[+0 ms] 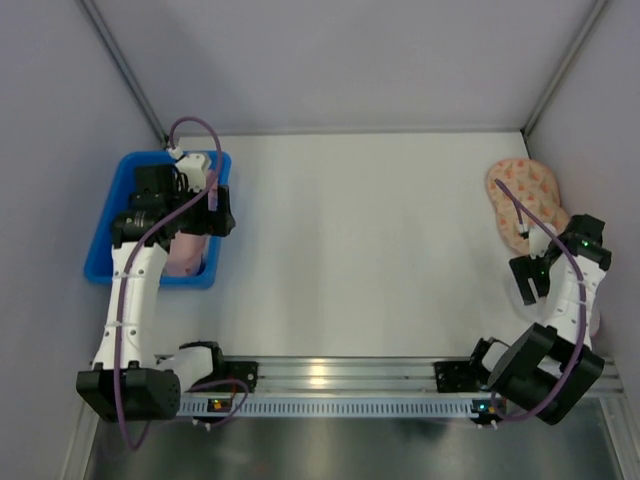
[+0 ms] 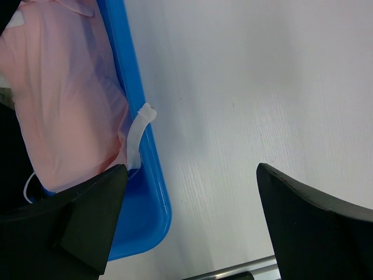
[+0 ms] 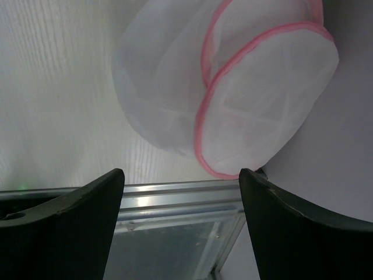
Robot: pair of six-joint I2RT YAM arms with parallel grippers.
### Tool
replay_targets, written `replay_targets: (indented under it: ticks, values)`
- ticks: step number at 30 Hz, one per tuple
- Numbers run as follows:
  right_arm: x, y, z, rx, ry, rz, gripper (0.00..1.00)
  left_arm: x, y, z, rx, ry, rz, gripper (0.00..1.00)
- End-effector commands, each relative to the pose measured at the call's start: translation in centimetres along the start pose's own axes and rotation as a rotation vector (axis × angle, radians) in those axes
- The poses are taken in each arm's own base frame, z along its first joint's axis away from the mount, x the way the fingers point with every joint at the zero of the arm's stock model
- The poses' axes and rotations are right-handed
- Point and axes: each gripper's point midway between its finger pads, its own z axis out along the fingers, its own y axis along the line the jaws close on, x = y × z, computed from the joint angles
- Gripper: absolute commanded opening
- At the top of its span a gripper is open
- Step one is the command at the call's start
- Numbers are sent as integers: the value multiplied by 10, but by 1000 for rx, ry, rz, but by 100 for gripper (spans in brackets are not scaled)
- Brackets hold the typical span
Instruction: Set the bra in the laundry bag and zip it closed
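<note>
A shallow blue plastic bin [image 1: 105, 235] sits at 9 o'clock on the table, and the left arm hangs over it and covers much of it from above. One soft light-pink fabric garment [image 2: 64, 99] lies inside. A pale strip of it is draped over the bin's rim. The left gripper [image 2: 192, 224] is spread wide and empty, straddling that rim.

At 2 o'clock lies one peach, orange-speckled two-lobed item [image 1: 522, 195]. At about 4 o'clock, one round laundry bag of translucent white mesh with pink edging [image 3: 233, 87] rests against the right wall, close to the rail; the right arm hides it from above. The right gripper [image 3: 180, 224] is also spread and holds nothing, with the bag at its 12 o'clock.

The flat white table [image 1: 350, 250] is enclosed by pale grey walls, and one aluminium rail [image 1: 340, 375] at 6 o'clock carries both arms.
</note>
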Motion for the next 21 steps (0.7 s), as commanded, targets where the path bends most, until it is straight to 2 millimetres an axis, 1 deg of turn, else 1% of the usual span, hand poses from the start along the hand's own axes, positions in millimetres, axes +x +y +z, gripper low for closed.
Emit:
replay_targets:
  ticks: [1,2,3,5,6,8,9,10,14,16,17,18,20,21]
  values:
    - [-4,-16,12,61,-34,-20,80,-14,-1,-7,2,-35,15,99]
    - [1,-14,18,58,-21,-12,79,-14,-1,-6,4,-31,12,99]
    - [0,-17,21,77,-29,-9,77,-13,-1,-6,4,-29,13,98]
    - [6,-17,28,90,-10,-9,74,-12,-1,-5,3,-25,9,99]
    - [4,-23,30,119,-20,-7,72,-12,-1,-4,5,-23,9,98]
    - [10,-27,35,143,-1,-11,70,-11,-1,-3,4,-20,9,99]
    - [12,-29,37,152,2,-10,67,-11,-1,-3,4,-19,9,99]
    - [10,-34,38,179,-5,-10,66,-10,-1,-3,4,-17,9,99]
    - [15,-40,46,202,5,-15,63,-9,-2,-1,12,-11,8,99]
    - [18,-40,50,205,14,-12,56,-6,-2,1,18,-3,6,99]
    - [18,-40,52,207,12,-17,54,-5,-2,1,17,0,5,99]
    - [19,-41,53,208,14,-15,43,-3,-1,3,14,5,5,99]
    - [20,-41,54,213,15,-17,29,-3,0,3,9,9,2,99]
    - [20,-41,53,210,15,-15,14,-3,0,3,7,8,6,99]
